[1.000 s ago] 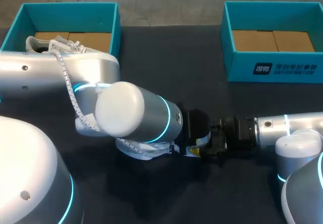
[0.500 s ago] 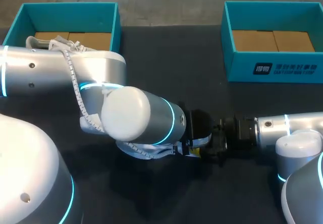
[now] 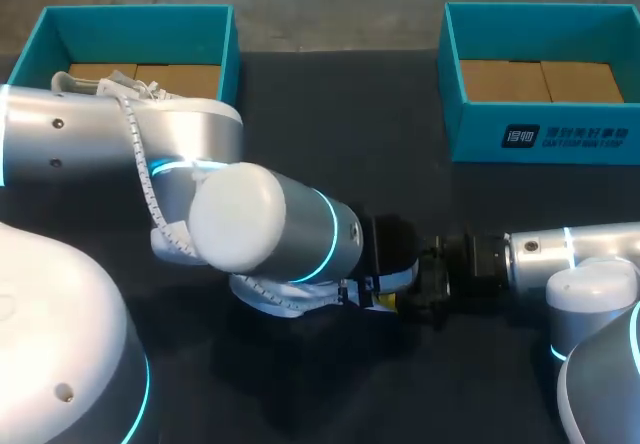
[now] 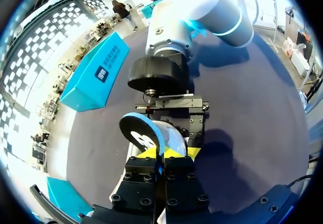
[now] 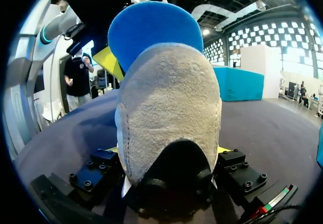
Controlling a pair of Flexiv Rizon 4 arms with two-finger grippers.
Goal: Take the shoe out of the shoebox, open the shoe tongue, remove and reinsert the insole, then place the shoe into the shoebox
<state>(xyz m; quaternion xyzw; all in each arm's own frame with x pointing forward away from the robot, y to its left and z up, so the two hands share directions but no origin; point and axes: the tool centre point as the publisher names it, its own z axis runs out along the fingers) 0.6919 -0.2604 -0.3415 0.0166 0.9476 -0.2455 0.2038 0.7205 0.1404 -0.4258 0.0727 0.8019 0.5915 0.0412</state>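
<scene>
On the table (image 3: 330, 124), between the two arms and well apart from both boxes, lies the shoe (image 3: 282, 300). Most of it is hidden under the left arm in the head view. Its long axis runs from one gripper toward the other. The right gripper (image 3: 412, 292) has one end of the shoe between its fingers, with a yellow tip pressed on each side, so it grips the shoe.

The left gripper (image 4: 162, 154) faces it from the opposite side. Its fingers are closed on the edge of the blue insole (image 5: 154, 30). The insole stands up out of the shoe and curls toward the left fingers, so its free end is nearer to the left arm.

I judge that the insole is only partly out. The next move depends on this line: a pull away from the right gripper along the shoe would free it, and a push back along the same line would seat it.

Compared with half a second ago, the left elbow has swung a little back toward the left side. The right arm and the shoe are in the same place.
</scene>
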